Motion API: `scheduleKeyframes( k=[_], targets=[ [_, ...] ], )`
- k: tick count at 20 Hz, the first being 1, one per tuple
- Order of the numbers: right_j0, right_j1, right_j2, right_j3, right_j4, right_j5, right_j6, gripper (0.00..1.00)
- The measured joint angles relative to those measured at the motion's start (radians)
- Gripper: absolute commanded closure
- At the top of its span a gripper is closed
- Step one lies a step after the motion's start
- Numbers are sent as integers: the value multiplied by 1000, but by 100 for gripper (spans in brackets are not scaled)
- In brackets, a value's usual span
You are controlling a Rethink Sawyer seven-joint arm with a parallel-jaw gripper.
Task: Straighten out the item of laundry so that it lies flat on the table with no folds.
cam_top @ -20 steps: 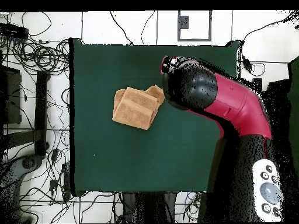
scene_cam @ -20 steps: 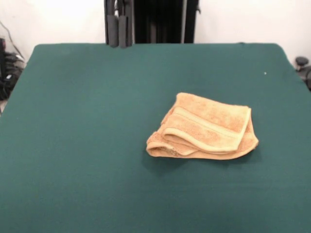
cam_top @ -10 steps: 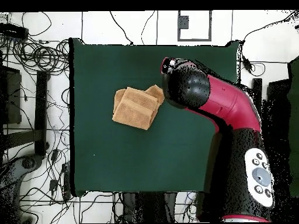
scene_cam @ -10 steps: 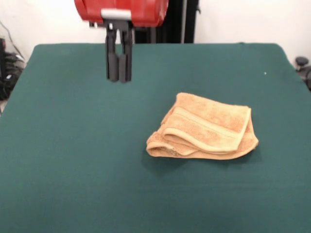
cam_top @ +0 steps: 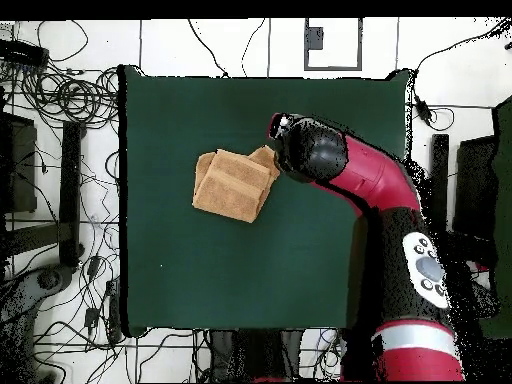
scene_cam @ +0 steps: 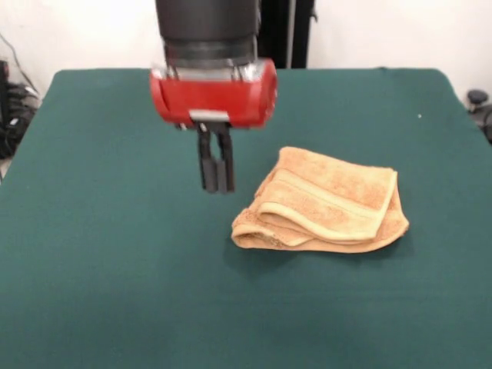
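The orange-tan towel (scene_cam: pixel 323 203) lies folded over on itself on the dark green table (scene_cam: pixel 108 254), right of centre in the front view, with a lighter hem band across its top layer. In the overhead view the towel (cam_top: pixel 232 186) lies left of centre. My gripper (scene_cam: pixel 217 187) hangs from the red wrist just left of the towel's left edge, above the table, its two black fingers pressed together and holding nothing. In the overhead view the arm's head (cam_top: pixel 305 150) covers the gripper and part of the towel's right corner.
Cables and equipment (cam_top: pixel 60 110) lie on the floor round the table. A dark stand (scene_cam: pixel 480 104) shows past the table's right edge in the front view.
The gripper has come almost straight down, from high above the table to lower beside the towel's left edge. The towel has not moved.
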Motion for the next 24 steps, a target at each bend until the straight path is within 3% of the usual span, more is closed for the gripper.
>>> scheduleKeyframes(
  k=[7,8,24],
  targets=[
    [-29,95,60,7,2,0,0,100],
    [-33,118,69,17,1,-1,0,0],
    [-26,138,70,51,-1,-51,0,0]
  ],
)
